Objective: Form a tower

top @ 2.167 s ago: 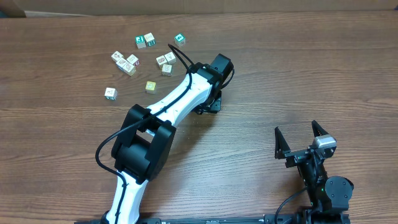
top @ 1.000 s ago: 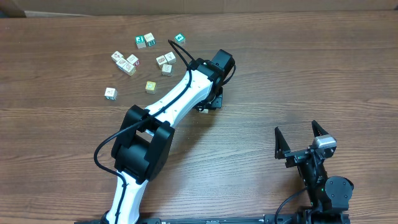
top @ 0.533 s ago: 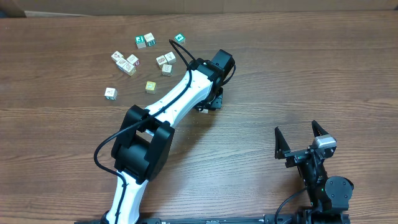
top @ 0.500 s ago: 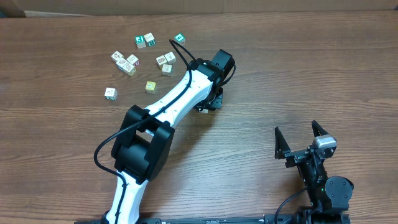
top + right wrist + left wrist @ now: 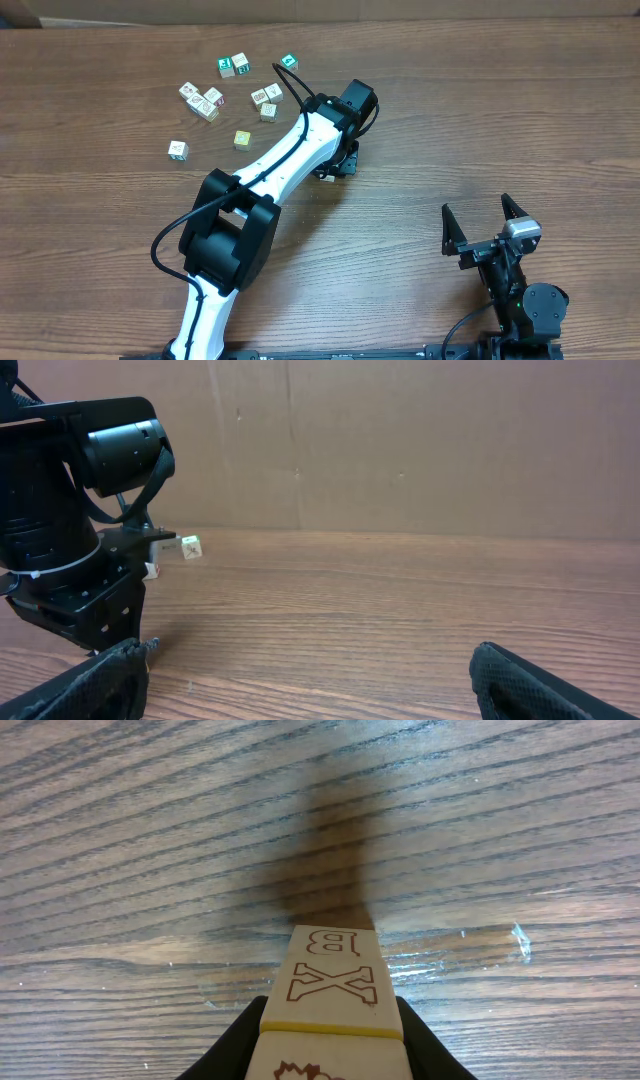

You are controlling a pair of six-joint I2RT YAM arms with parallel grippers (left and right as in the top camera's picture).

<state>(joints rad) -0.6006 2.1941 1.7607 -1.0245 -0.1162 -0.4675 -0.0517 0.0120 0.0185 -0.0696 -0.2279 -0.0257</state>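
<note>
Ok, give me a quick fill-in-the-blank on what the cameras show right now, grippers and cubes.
1. The left gripper is clamped on the tower, which shows a B and, below it, a big ___.
2. The right gripper holds nothing and is wide ___.
3. In the overhead view the loose cubes lie scattered on the wooden ___.
Missing words: X; open; table.

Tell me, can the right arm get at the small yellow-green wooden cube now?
Probably not: the white left arm lies stretched between the open right tool and the small yellow-green wooden cube, blocking a direct path.
</note>
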